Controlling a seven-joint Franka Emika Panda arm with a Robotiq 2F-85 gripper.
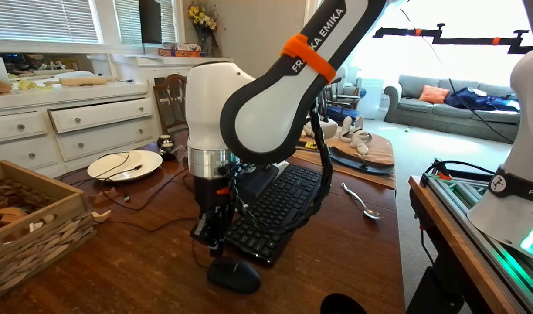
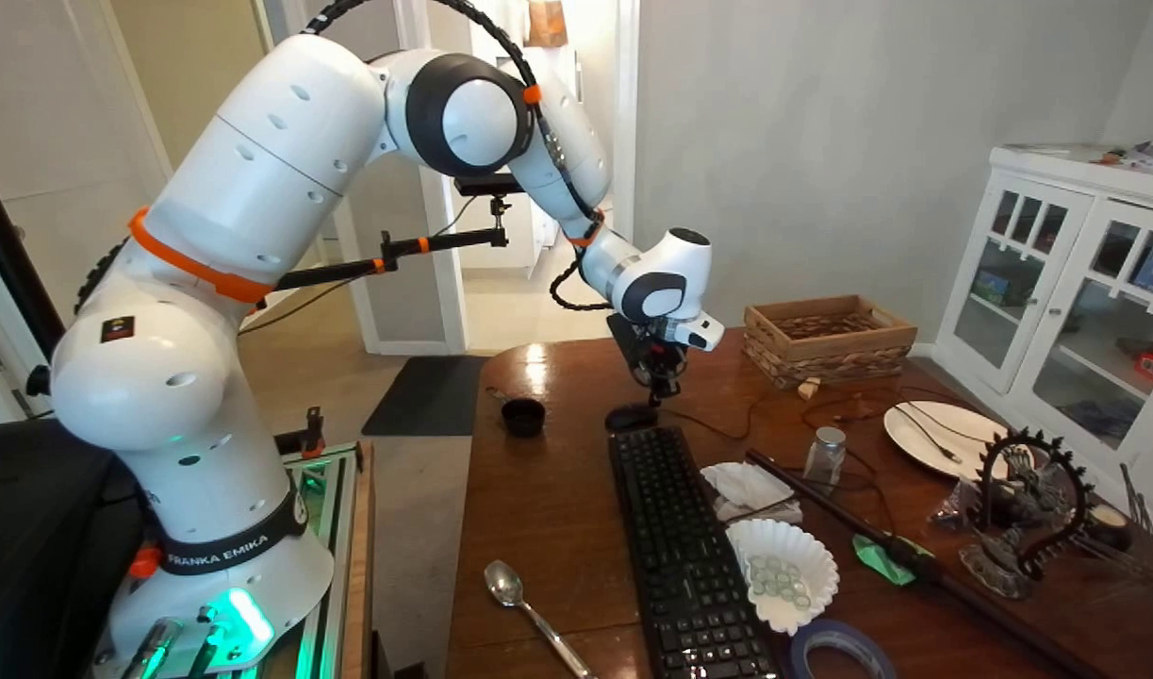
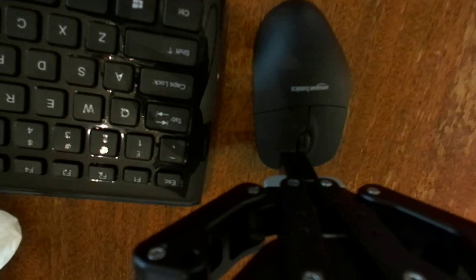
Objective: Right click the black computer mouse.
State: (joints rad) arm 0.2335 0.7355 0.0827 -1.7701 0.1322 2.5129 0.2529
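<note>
Wrist view: mouse (image 3: 300, 70) top, just R of ctr; kbd (image 3: 86, 101) upper L. Gripper (image 3: 298, 167) tips tog., over mouse's front edge by wheel (image 3: 305, 140), prob. R-button side. Reach looks abt done; press prob. left to do; contact can't tell.

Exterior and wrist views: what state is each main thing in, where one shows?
Black oval plastic computer mouse: resting flat; whether pressed, unclear.
Black two-finger end effector: shut.
Small clear glass jar: capped.
White fluted bowl: holding clear pieces.
Brown woven basket: uncovered, holding tan pieces.
Wide white upper drawer: slightly open.
White glass-paned cabinet doors: shut.
</note>
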